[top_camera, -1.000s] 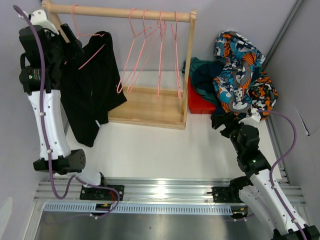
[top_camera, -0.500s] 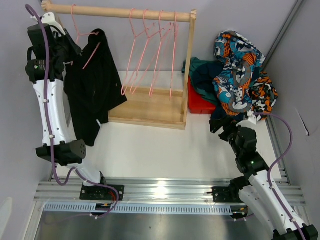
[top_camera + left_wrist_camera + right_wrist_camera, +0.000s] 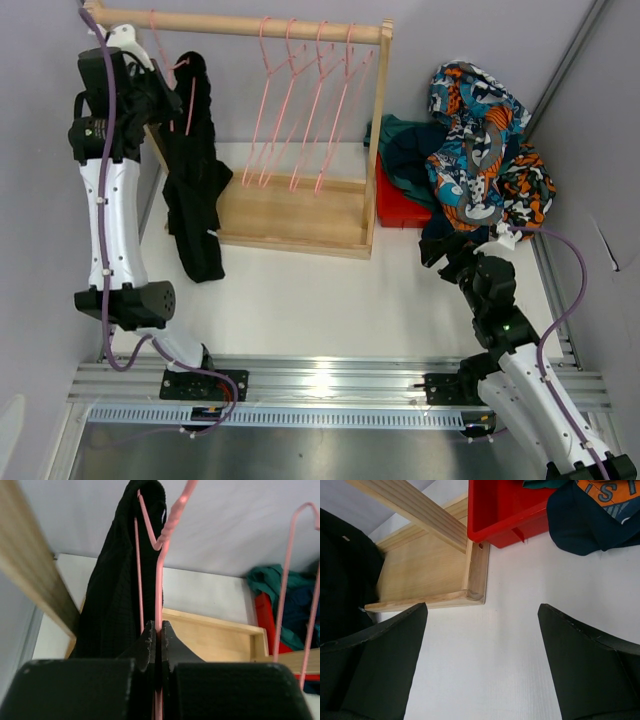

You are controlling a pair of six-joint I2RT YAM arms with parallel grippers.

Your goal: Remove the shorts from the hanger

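The plain black shorts [image 3: 196, 170] hang from a pink hanger [image 3: 172, 62] at the left end of the wooden rail [image 3: 240, 25], drooping in a narrow fold. My left gripper [image 3: 163, 88] is raised beside them. In the left wrist view it [image 3: 159, 626] is shut on the pink hanger [image 3: 159, 575], with the black shorts [image 3: 115, 595] just left of the wire. My right gripper [image 3: 446, 250] is low by the rack's right corner; in its wrist view it [image 3: 482, 615] stands open over bare table. Patterned, teal and navy shorts [image 3: 480, 140] lie heaped at the right.
Several empty pink hangers [image 3: 300, 100] dangle from the rail. The rack's wooden base [image 3: 290, 215] sits under them, its corner [image 3: 475, 592] close ahead of my right gripper. A red bin [image 3: 398, 208] under the heap adjoins the rack. Grey walls close in on both sides.
My left gripper moved right toward the rail and shut on the hanger wire. The black shorts swung from a wide spread into a narrow hanging fold. The empty hangers swayed. The right arm barely moved.
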